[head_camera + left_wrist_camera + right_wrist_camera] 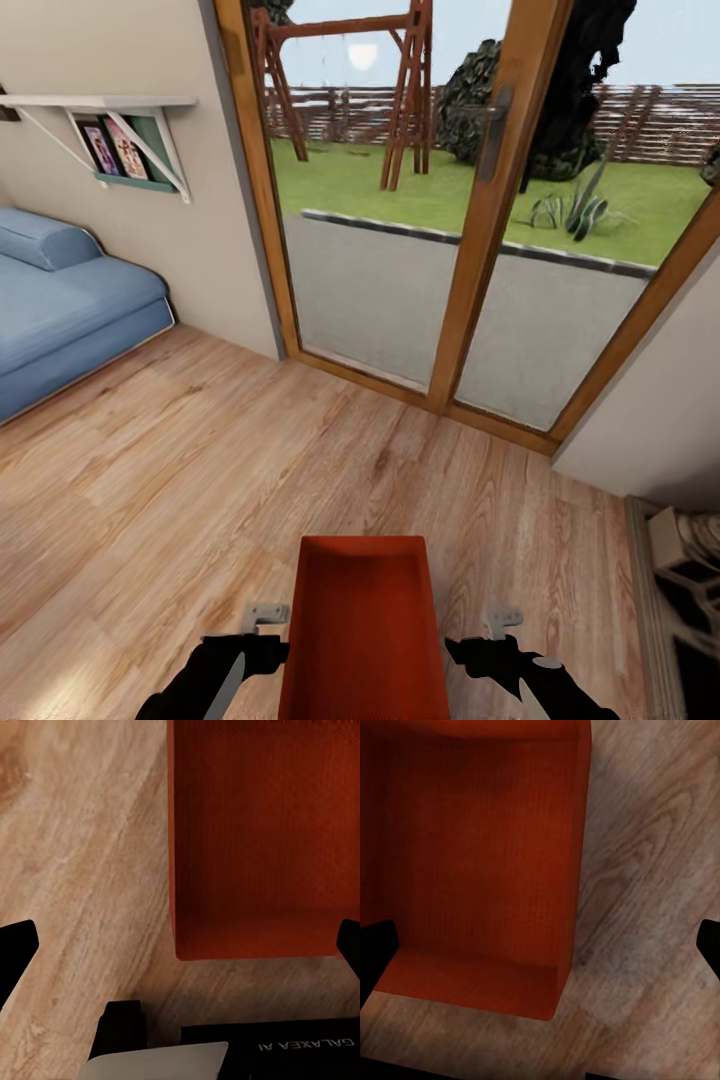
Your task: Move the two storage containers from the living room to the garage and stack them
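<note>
The bin sits between the left tool and right tool; neither tool pinches its wall. Any slackening could drop it onto the wood floor.

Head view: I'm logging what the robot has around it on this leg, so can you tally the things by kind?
Orange-red storage container: 1
Blue sofa: 1
Wall shelf: 1
Glass doors: 1 pair
Grippers: 2, left gripper and right gripper
Total: 6, counting the door pair as one
</note>
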Available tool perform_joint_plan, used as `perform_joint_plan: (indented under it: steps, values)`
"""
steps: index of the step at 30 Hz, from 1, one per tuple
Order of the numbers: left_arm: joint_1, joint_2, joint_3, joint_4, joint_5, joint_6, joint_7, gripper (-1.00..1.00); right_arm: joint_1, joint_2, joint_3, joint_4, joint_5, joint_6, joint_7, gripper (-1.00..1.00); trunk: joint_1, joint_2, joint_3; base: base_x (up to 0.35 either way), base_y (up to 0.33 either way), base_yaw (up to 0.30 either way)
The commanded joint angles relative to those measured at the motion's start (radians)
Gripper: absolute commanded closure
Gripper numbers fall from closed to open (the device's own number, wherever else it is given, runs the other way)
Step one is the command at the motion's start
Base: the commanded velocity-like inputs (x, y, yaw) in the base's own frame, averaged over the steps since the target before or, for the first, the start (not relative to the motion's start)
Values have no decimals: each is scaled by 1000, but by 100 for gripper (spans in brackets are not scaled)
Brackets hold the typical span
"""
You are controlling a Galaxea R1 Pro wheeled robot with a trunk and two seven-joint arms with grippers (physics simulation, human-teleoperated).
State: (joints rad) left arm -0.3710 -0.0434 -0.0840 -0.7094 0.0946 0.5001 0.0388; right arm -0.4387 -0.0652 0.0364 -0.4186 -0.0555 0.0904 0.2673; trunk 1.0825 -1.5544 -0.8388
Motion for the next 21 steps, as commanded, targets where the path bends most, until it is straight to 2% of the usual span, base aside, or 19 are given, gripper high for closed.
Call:
perform_joint_plan:
  steps: [1, 21]
  values:
    - [0, 0, -2, -1, 10, -6, 4, -100, 0, -1, 4, -2, -6, 6, 1, -100, 4, -8, -6, 0, 0, 0]
    - [0, 0, -2, -1, 10, -11, 3, -100, 0, -1, 6, -2, -6, 6, 1, -100, 81, -148, -98, 0, 0, 0]
